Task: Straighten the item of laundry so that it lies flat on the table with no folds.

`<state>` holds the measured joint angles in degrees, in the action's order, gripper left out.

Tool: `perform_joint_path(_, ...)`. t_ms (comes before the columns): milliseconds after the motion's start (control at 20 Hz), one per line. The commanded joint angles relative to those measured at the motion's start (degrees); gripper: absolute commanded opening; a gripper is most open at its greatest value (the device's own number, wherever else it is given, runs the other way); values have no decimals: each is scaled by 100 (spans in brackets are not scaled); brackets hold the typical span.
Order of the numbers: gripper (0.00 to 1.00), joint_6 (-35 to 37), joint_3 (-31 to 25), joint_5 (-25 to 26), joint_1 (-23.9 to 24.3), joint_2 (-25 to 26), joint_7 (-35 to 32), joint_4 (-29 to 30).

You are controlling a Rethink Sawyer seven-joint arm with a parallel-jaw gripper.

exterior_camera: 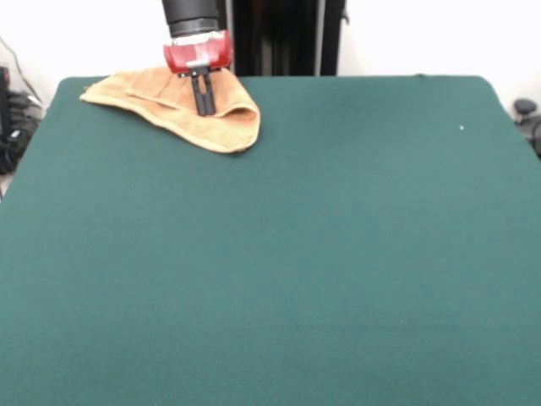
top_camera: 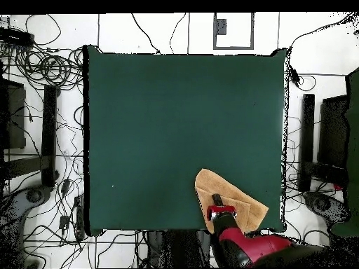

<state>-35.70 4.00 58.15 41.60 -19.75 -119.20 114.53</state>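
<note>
Gripper (exterior_camera: 204, 108) with fingers pressed close together, tips down on the towel (exterior_camera: 182, 110), orange-tan towel folded over itself into a rumpled, rounded wedge, lying at the far left corner of the green table (exterior_camera: 338, 254)

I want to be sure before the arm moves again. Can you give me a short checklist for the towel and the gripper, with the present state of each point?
1. Towel flat, no folds: not ok, it lies bunched with a folded-over edge.
2. Towel fully on the table: cannot tell; it sits at the corner near the robot's base.
3. Gripper over the towel: ok.
4. Fingers closed together: ok, they look shut.
5. Cloth actually pinched: cannot tell.
6. Free felt to spread on: ok.
</note>
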Motion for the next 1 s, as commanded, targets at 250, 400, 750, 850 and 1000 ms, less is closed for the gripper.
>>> perform_joint_path(250,0,-320,-258,-697,-525,80,-213,-634)
perform_joint_path(400,0,-497,-241,-760,-525,72,-202,-623)
perform_joint_path(750,0,-672,-262,-761,-482,351,-147,-821)
perform_joint_path(850,0,-796,-278,-760,-441,406,-122,-859)
perform_joint_path(1000,0,-936,-234,-807,-437,345,-105,-837)
